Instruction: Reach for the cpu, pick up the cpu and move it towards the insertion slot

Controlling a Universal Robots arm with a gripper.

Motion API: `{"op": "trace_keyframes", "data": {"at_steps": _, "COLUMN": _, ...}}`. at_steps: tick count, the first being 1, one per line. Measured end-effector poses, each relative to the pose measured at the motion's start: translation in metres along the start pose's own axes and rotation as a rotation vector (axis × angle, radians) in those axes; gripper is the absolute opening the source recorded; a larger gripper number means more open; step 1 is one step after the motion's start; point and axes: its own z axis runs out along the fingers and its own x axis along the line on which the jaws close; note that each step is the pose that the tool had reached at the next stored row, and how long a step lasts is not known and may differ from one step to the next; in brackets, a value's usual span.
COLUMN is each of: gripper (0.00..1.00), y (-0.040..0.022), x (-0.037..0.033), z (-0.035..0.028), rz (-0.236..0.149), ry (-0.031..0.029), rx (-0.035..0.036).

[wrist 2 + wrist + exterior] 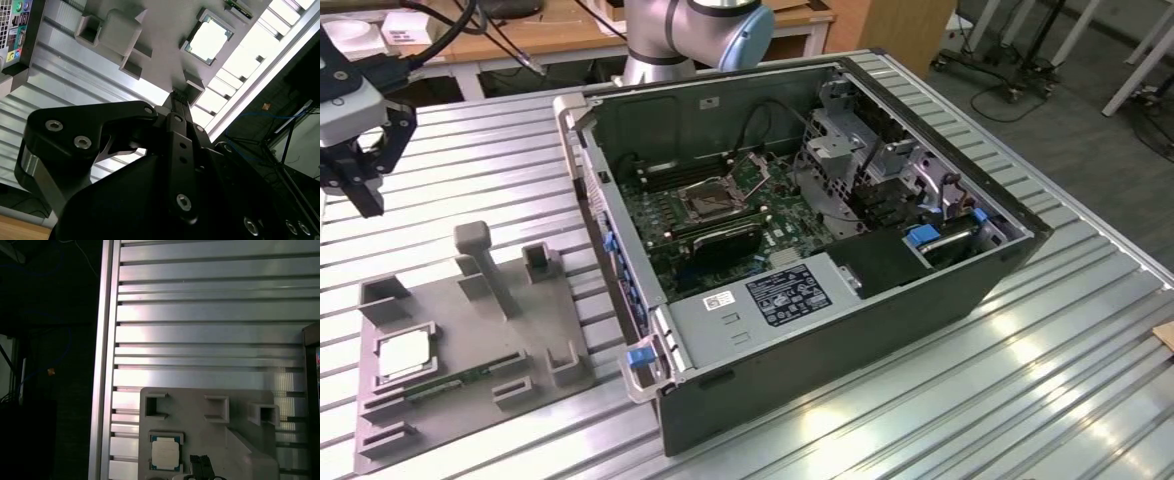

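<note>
Thin square cpu, pale silvery face

Slatted table: grey tray, computer case

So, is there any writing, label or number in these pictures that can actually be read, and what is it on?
Nothing can be read for certain.
Dark blue and white label on the grey metal box inside the open black computer case: print too small.
Small white sticker beside that label: too small.
Pale silvery square cpu on the grey plastic tray: faint marks, unreadable.
</note>
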Motion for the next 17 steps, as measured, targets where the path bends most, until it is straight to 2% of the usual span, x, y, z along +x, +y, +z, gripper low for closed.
{"op": "trace_keyframes", "data": {"at_steps": 17, "gripper": 0.11, "y": -0.0002, "x": 0.0003, "z": 0.0042, "rz": 0.0, "ry": -0.0002, "rx": 0.0001}}
